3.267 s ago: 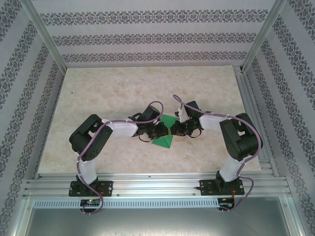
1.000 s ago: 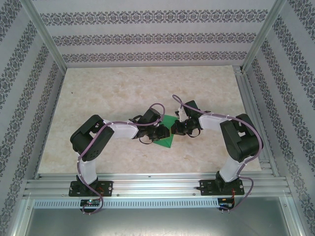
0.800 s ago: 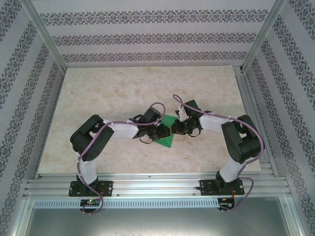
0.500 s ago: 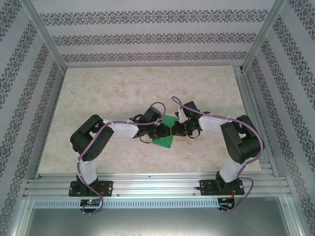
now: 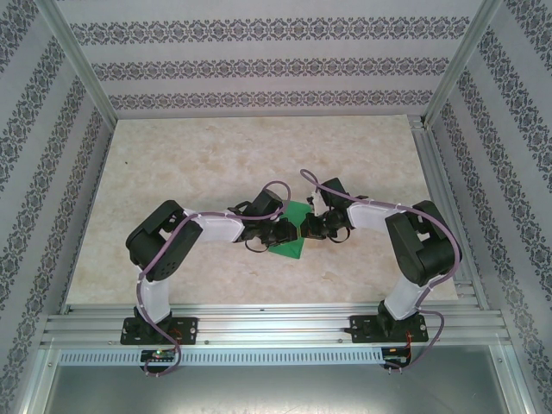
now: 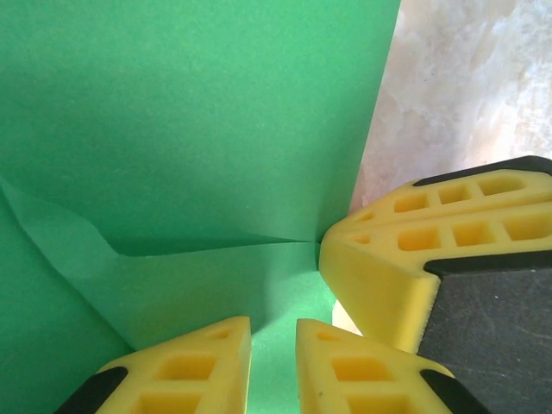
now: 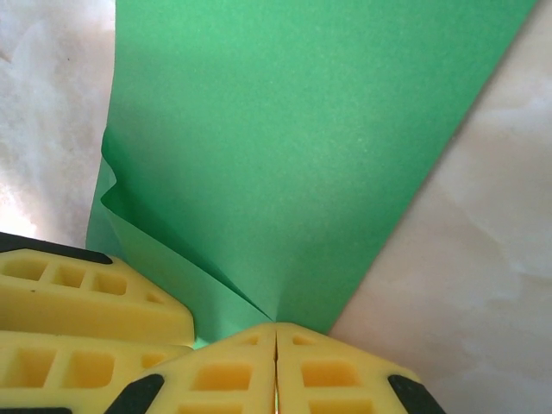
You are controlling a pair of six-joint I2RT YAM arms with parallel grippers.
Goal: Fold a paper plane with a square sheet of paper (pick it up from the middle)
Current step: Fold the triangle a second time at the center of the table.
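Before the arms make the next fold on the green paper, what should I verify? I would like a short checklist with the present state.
1. Right gripper shut at the crease end: ok.
2. Left gripper over the square sheet of paper, jaws slightly apart: ok.
3. Paper truly pinched by either gripper: cannot tell.
4. Folded flap lying flat: not ok, its edge buckles.
5. Two grippers not touching each other: cannot tell.

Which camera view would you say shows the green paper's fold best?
Left wrist: the green paper fills most of the frame, its folded edge and crease plain. Right wrist shows a flap and one crease close up; top external, a small, partly hidden green patch.
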